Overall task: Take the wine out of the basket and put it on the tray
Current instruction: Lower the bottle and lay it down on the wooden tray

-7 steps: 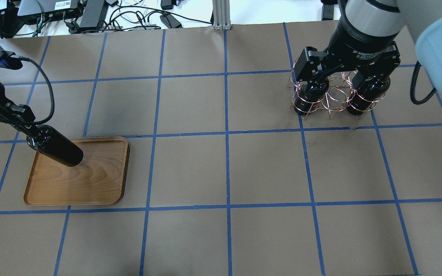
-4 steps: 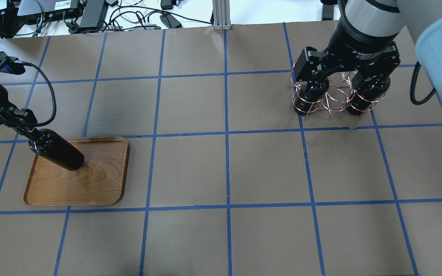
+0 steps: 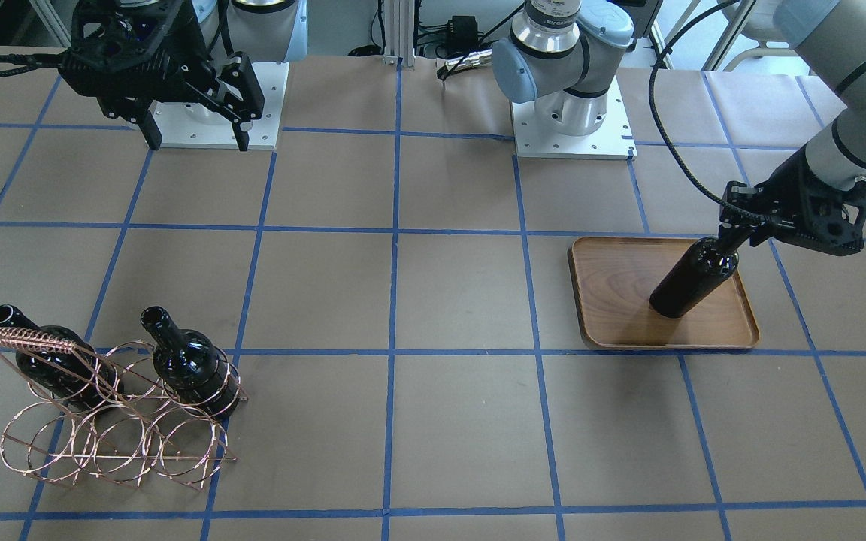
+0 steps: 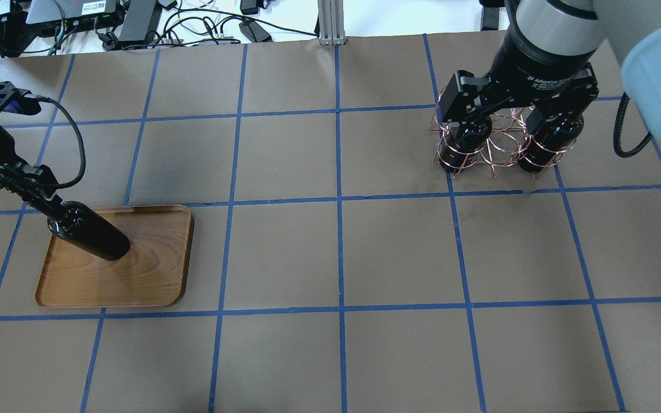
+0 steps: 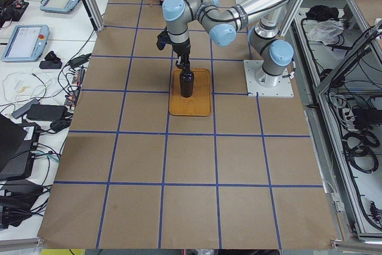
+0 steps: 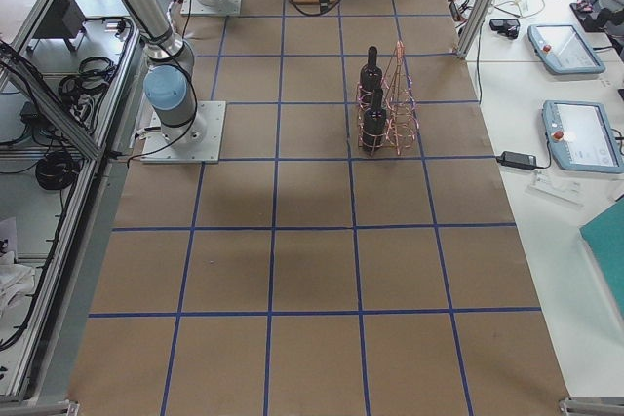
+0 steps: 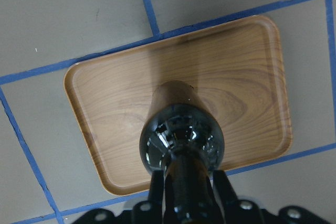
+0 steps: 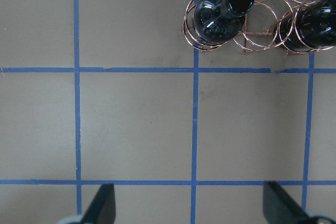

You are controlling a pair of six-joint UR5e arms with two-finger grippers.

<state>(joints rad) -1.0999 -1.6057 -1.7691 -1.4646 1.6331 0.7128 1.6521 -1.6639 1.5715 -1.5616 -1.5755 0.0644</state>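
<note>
My left gripper (image 4: 41,195) is shut on the neck of a dark wine bottle (image 4: 92,238) and holds it nearly upright over the wooden tray (image 4: 141,275). The bottle's base is at the tray's surface; I cannot tell if it touches. In the front view the same gripper (image 3: 734,233), bottle (image 3: 692,282) and tray (image 3: 621,300) show on the right. The left wrist view shows the fingers (image 7: 220,190) around the neck. My right gripper (image 4: 514,115) is open and empty, high above the copper wire basket (image 4: 502,152). The basket holds two bottles (image 3: 49,361) (image 3: 192,368).
The table is brown paper with a blue tape grid. The arm bases (image 3: 568,113) stand at the robot's edge. Cables and boxes (image 4: 107,17) lie beyond the far edge. The basket's middle ring (image 8: 262,40) holds no bottle.
My left gripper has moved lower and slightly toward the robot, bringing the bottle down onto the tray area and more upright. The right arm has not moved.
</note>
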